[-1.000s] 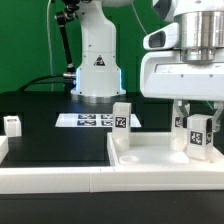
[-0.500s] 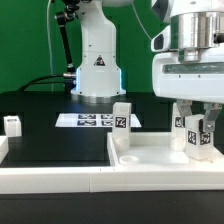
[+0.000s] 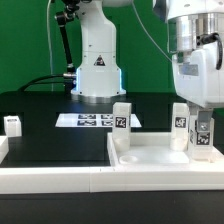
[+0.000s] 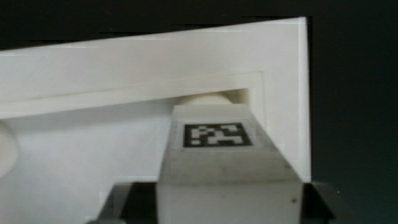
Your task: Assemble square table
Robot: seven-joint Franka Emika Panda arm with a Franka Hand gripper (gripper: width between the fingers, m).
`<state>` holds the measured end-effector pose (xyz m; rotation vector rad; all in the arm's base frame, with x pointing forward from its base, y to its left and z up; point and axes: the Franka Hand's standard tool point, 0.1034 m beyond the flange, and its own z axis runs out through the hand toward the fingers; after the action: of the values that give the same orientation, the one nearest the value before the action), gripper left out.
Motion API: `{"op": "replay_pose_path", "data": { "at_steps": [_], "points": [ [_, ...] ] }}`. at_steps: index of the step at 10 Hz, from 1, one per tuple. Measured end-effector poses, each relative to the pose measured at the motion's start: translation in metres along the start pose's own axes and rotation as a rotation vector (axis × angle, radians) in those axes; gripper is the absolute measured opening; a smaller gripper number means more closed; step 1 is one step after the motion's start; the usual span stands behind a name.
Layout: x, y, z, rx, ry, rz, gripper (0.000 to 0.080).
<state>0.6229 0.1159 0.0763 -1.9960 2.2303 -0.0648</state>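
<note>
Exterior view shows 1 tabletop (image 3: 150, 160), 4 legs (image 3: 121, 118), 1 hand (image 3: 201, 127) gripping 1 leg (image 3: 201, 143).

Leg (image 4: 217, 150) in tool (image 4: 217, 208): lower end cut by frame edge; tool fingers (image 4: 139, 205) dark, blurry. Exterior: arm (image 3: 195, 60) above tool cropped; tag (image 3: 203, 140) detail too small.

Non-task items: table fixtures and backdrop.
Marker board (image 3: 92, 121) flat on black table (image 3: 50, 138), far side; white border bar (image 3: 55, 181) along near edge; black cable (image 3: 38, 84) trailing behind; green backdrop (image 3: 25, 40).
</note>
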Motion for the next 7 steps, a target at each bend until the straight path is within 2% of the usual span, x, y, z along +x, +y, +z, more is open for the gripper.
{"op": "replay_pose_path", "data": {
  "at_steps": [2,3,4,7],
  "points": [
    [0.0002,0.0002,0.0004,-0.001,0.0,-0.052,0.029],
    [-0.0001,0.0004,0.0006,-0.001,0.0,-0.056,0.0496],
    [-0.0016,0.0002,0.0004,0.001,-0.001,-0.172,0.0608],
    [-0.0074,-0.0015,0.0007,0.009,-0.001,-0.488,0.0641]
  ]
}}
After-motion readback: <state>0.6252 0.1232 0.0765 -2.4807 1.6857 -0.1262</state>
